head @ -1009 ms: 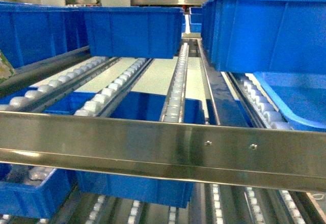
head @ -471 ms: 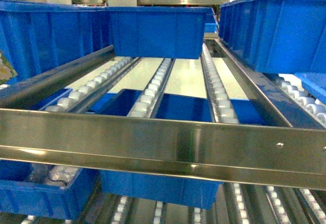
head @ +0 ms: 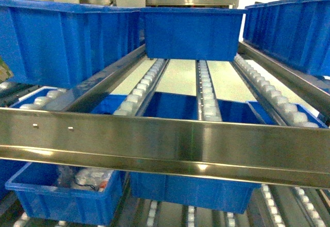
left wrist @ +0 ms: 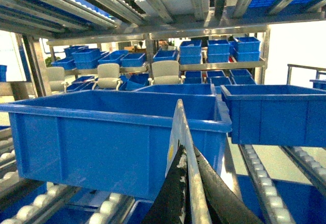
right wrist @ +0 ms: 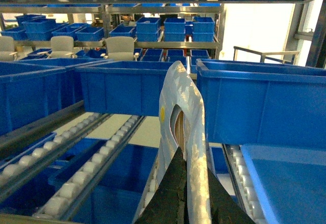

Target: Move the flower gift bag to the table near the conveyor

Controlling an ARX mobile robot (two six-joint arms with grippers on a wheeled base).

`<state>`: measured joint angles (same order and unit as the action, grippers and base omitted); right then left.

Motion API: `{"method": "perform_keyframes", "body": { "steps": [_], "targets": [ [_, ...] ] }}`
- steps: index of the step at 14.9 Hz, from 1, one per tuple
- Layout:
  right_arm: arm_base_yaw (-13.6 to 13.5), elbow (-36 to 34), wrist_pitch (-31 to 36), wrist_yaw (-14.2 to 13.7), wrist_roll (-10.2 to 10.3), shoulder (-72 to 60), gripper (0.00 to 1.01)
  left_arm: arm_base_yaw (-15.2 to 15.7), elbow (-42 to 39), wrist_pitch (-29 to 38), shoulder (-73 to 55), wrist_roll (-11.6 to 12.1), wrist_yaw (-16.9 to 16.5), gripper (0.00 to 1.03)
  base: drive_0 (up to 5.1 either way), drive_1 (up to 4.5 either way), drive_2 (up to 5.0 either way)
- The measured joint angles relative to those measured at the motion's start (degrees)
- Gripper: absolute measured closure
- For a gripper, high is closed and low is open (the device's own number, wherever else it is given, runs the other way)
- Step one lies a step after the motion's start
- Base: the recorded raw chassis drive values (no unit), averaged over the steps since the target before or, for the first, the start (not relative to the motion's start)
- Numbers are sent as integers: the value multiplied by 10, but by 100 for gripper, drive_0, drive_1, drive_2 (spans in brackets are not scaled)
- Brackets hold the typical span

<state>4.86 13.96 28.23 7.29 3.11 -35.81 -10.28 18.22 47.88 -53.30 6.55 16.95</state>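
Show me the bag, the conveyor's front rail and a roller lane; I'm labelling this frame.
bag (right wrist: 179, 102): right wrist view, face just above the handle hole.
front rail (head: 165, 142): head view, middle of the steel bar.
roller lane (head: 207, 95): head view, white rollers mid-lane.

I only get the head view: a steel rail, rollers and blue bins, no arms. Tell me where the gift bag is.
Observer: The right wrist view has it. The flower gift bag stands upright in the right pincer, with its handle hole just above the grip.
Operator: Report the left arm too.
Observer: In its wrist view the left pincer is shut on a thin pale edge. This looks like the same bag seen edge-on, though I cannot confirm that.
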Motion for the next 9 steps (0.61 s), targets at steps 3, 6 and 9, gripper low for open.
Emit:
{"method": "perform_keyframes", "body": {
  "steps": [3,6,9],
  "targets": [
    [0,0,1,0,0,3,99,0,0,-1,0,0,0,101,-481,182,313],
    [0,0,2,0,0,3,99,0,0,0,0,0,0,101,-476,120,360],
    [0,0,-1,0,0,2,99,0,0,-3,0,0,0,101,-467,121,372]
  ]
}}
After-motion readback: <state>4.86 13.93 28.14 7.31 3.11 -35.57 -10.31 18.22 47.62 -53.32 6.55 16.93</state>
